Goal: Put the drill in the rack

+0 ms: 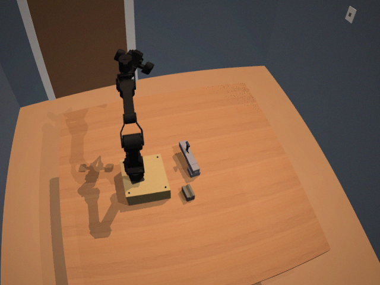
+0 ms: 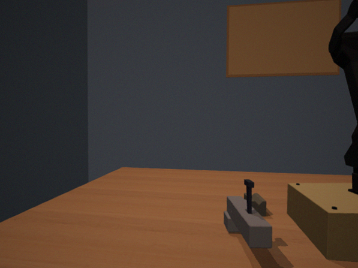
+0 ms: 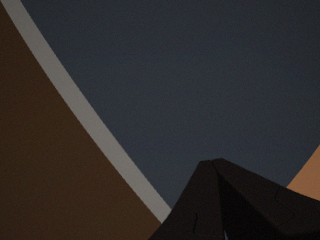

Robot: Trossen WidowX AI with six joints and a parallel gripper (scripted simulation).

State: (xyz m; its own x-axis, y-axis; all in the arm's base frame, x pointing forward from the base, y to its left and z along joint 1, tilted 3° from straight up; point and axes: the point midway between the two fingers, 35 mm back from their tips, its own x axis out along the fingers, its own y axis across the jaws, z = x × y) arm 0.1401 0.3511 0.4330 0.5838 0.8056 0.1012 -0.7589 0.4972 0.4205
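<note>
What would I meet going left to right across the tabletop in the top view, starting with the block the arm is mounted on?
Yellow mounting block, then the grey body with a dark upright piece sticking out of it. The small grooved block overlaps the grey body's span, so I leave it out.

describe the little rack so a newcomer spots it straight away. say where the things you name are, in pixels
From the top view, find the yellow block (image 1: 153, 171) (image 2: 308, 210) under the arm's base. Just right of its near corner sits the rack (image 1: 187, 192) (image 2: 260, 205), short and olive-grey. Unlike the longer, paler grey holder (image 1: 190, 158) (image 2: 243, 216) with a dark T-shaped piece (image 1: 187, 146) (image 2: 249, 198), it has a groove along its top.
</note>
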